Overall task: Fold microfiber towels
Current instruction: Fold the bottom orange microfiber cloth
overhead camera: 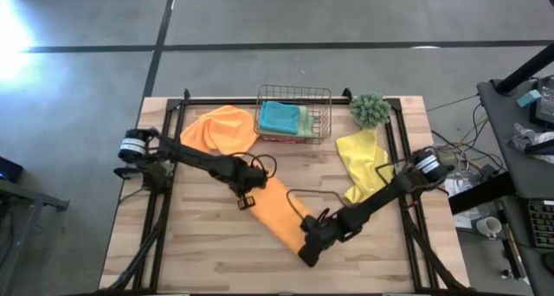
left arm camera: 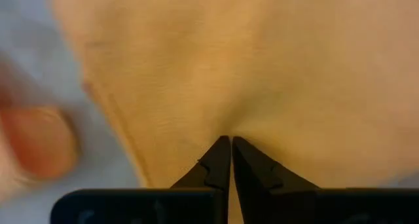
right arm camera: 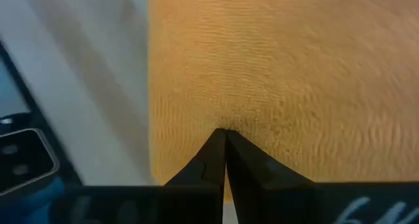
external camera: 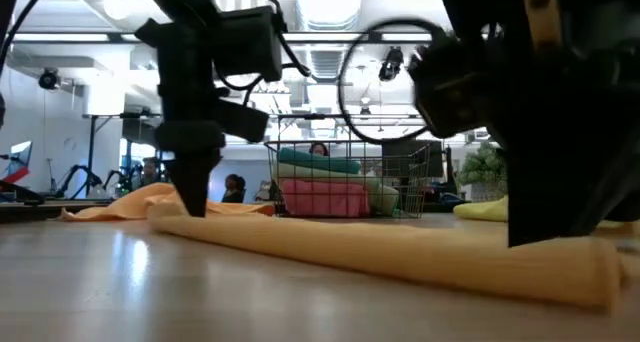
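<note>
Just in front of the copper wire basket (overhead camera: 294, 114), an orange towel (overhead camera: 281, 211) lies stretched in a long diagonal strip. Left gripper (overhead camera: 246, 199) reaches down from the basket's left, fingers pinched tight on the strip's near-basket end. Right gripper (overhead camera: 309, 251) stretches in low from the right, clamped on the far end. Teal towel (overhead camera: 279, 116) sits inside the basket, another orange towel (overhead camera: 222, 128) left of it, yellow towel (overhead camera: 363, 162) to its right.

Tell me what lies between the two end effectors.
High view: only the folded orange microfiber towel spans from left end effector to right end effector.
</note>
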